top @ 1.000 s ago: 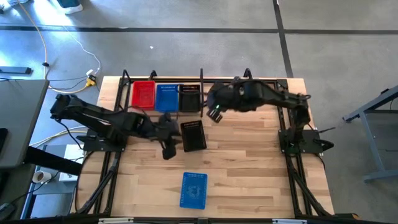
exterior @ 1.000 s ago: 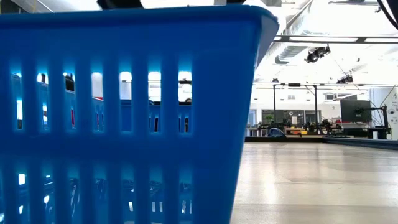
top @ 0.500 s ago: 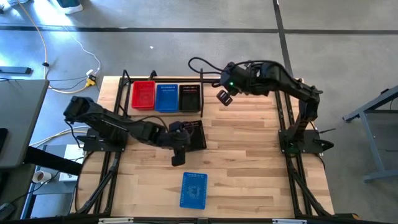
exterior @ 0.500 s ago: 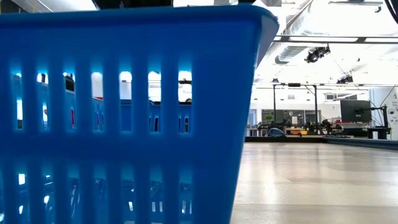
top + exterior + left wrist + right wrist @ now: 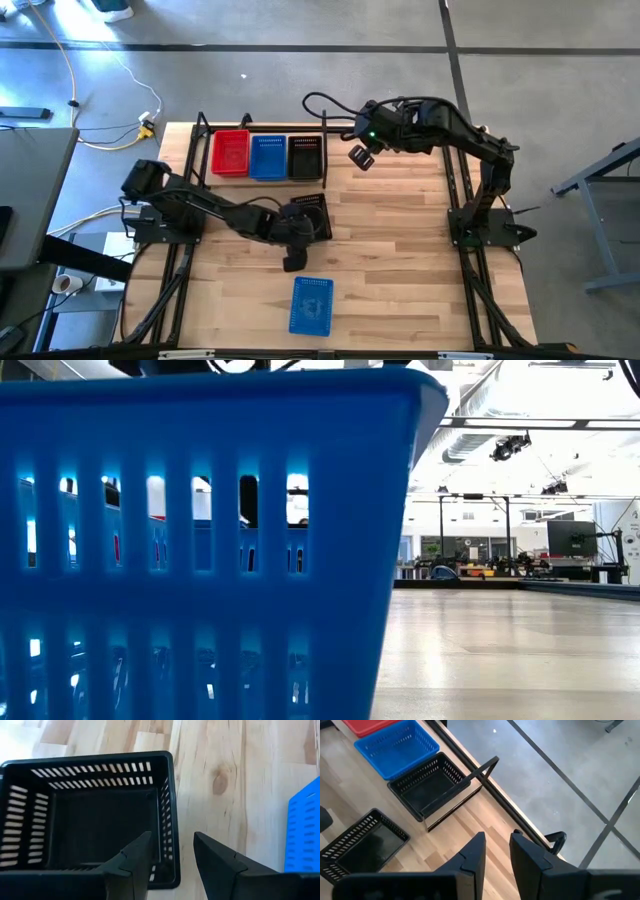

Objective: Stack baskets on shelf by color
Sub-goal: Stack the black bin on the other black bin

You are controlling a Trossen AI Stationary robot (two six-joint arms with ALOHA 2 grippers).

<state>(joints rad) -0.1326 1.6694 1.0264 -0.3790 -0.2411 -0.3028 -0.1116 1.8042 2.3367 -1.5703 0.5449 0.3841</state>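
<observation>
over the last second the left gripper (image 5: 292, 262) has been travelling across the table (image 5: 400, 260) from beside the loose black basket (image 5: 312, 215) to its near end, and its fingers (image 5: 131, 862) are now coming down part open above that basket's near wall, not yet clamping it. the right gripper (image 5: 359, 157) has been lifting away from the shelf (image 5: 262, 181) at the table's far edge and is now hovering beside it, fingers (image 5: 472, 856) parted narrowly and holding nothing. on the shelf, a red basket (image 5: 230, 152), a blue basket (image 5: 267, 155) and a shelf black basket (image 5: 305, 155) are sitting side by side, each seemingly the head of a colour stack. a loose blue basket (image 5: 312, 305) is lying alone near the table's front edge, filling the low view. judged from this, the right arm appears to have finished a placement and is clearing the way, while the left arm is setting up the grasp of the loose black basket; the blue one is remaining for afterwards.
</observation>
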